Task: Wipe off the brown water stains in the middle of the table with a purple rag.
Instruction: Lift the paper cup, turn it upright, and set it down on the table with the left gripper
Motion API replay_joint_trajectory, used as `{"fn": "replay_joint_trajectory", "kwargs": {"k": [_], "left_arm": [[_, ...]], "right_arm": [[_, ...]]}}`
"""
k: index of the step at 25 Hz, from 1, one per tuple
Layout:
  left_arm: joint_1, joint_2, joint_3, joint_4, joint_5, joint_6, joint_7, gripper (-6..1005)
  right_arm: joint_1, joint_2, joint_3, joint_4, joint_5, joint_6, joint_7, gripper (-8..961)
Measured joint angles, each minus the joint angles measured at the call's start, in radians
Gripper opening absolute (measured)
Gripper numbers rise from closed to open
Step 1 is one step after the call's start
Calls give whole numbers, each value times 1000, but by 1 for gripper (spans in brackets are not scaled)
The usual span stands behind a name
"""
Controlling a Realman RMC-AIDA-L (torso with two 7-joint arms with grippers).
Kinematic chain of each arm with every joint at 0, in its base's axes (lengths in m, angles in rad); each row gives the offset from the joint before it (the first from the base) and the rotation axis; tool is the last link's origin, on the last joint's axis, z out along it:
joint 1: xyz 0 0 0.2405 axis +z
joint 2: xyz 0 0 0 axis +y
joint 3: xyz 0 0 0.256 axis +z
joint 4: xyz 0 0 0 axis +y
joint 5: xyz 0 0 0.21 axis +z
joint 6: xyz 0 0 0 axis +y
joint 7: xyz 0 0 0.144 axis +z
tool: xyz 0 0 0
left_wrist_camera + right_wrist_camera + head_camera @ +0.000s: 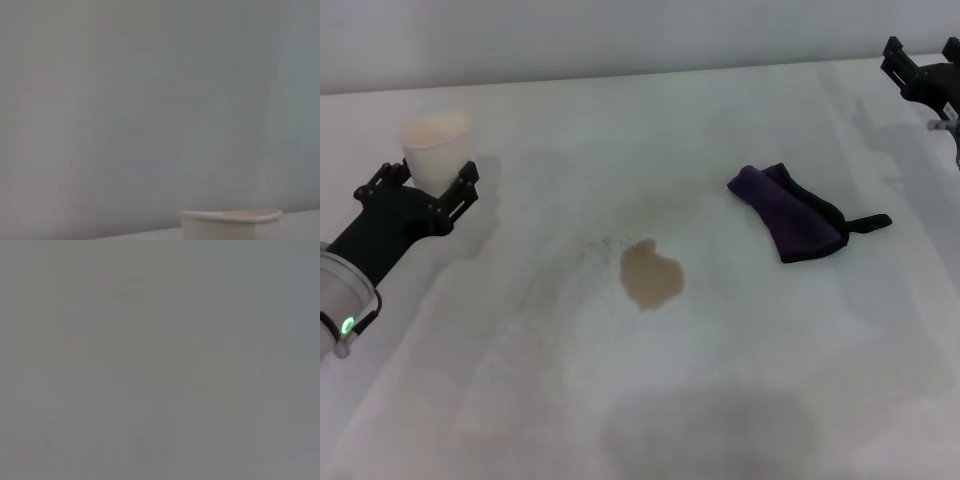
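From my head camera I look down on a white table [740, 400]. One purple rag [785, 212] lies right of centre, crumpled into a long shape. Its long axis runs from the far left to the near right, and a black loop tab trails off its right end toward the table's right edge.

One patch of brown water stains [650, 275] sits in the middle of the table, nearer to me than the rag and to its left. The two are close but do not touch. Faint specks dot the surface just left of the patch.

One white paper cup [437, 147] is upright above the table at the far left. My left gripper [425, 185] is spread wide, with one black finger on each side of the cup's lower part. I cannot tell whether the fingers touch the cup. The left wrist camera shows only the cup's rim [230, 216] against a plain grey wall.

My right gripper [923, 62] hangs at the far right corner, well apart from the rag and holding nothing that I can see. Its two black prongs stand apart, so it looks open. The right wrist camera shows only flat grey.
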Motion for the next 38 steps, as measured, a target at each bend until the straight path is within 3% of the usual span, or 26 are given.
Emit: {"fn": "replay_joint_trajectory", "kwargs": {"k": [11,38], "left_arm": [[0,-3,0,-20,65,0,55,733],[38,-2,0,-36,67,-2,64,735]], "right_arm": [[19,2,0,0,-3,-41,0,768],[29,1,-9,6,-5,-41,0,753]]}}
